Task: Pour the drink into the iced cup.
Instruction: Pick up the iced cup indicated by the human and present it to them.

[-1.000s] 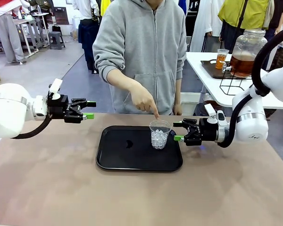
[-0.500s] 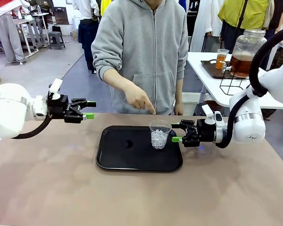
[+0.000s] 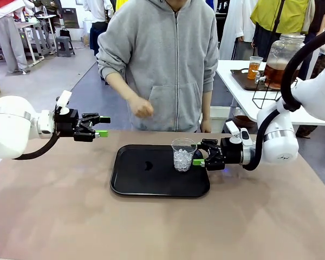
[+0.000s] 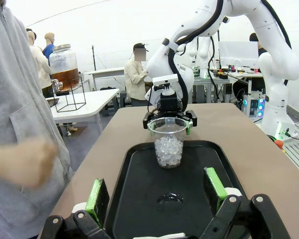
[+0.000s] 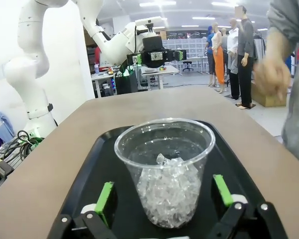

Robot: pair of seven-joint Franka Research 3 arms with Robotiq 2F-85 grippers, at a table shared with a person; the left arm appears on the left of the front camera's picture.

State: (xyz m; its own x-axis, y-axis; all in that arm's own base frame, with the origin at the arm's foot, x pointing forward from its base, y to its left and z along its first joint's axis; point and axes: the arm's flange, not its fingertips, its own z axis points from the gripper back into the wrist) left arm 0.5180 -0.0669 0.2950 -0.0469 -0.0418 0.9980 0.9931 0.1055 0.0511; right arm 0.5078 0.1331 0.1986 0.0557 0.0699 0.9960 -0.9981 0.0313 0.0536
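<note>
Cup (image 3: 183, 154) with ice sits on the right side of the black tray (image 3: 135, 187), upright, clear plastic, ice filling roughly the lower half. The right gripper (image 3: 198, 153) is low at the tray's right edge with its jaws wide open, one green pad on each side of the cup. In the right wrist view there's a gap between the cup and each pad (image 5: 105, 198), so it isn't gripping anything.

The left gripper (image 3: 104, 125) hangs in the air over the table's left side, just off the tray's left edge, jaws spread wide too and nothing between them. It's pointed at the tray, and its own camera looks straight across at the cup with the right gripper behind it.

The drink (image 3: 276, 76), an amber-brown liquid, is off on a white table at the far right, in a big glass jar (image 3: 284, 51) on a wire stand. A small cup (image 3: 254, 66) of the same colour stands just left of the jar.

The person in a grey hoodie stands at the far side, hand (image 3: 141, 107) loosely closed up at waist height, clear of the tray
</note>
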